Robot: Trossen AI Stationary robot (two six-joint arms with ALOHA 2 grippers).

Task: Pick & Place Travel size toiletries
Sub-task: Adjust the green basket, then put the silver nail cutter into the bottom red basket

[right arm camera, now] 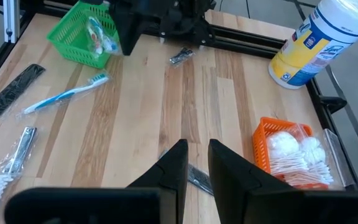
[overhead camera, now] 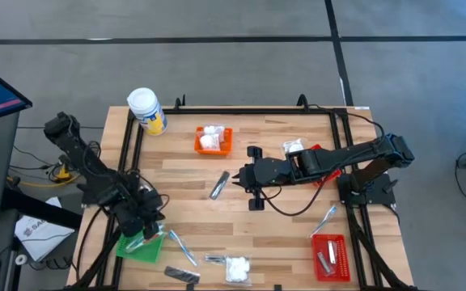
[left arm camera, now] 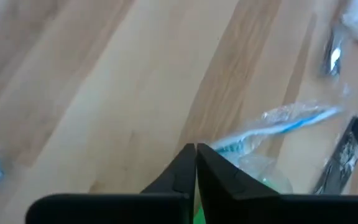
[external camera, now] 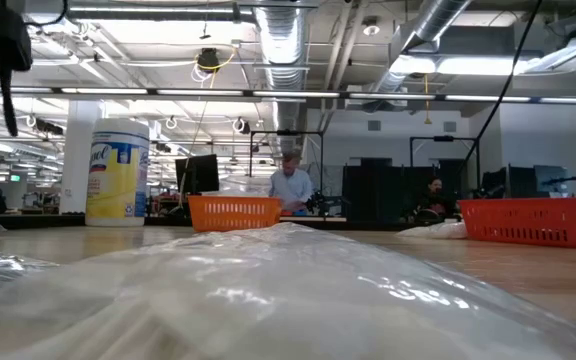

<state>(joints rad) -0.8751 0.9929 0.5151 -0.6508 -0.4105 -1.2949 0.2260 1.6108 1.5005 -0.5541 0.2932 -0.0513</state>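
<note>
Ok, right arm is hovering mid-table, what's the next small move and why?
Probably draw the right end effector back to the right, leaving the silvery sachet where it lies. Its fingers stand slightly apart with nothing between them, and the sachet lies flat on the wood well below and ahead of the tips, clear of the orange basket. The left end effector is shut at the green basket, well out of the way.

jar (overhead camera: 146, 110): desk's (overhead camera: 281, 137) far left corner
toothbrush (right arm camera: 64, 96): beside left basket (right arm camera: 82, 37)
cotton swabs (right arm camera: 297, 163): in far basket (overhead camera: 213, 141)
</note>
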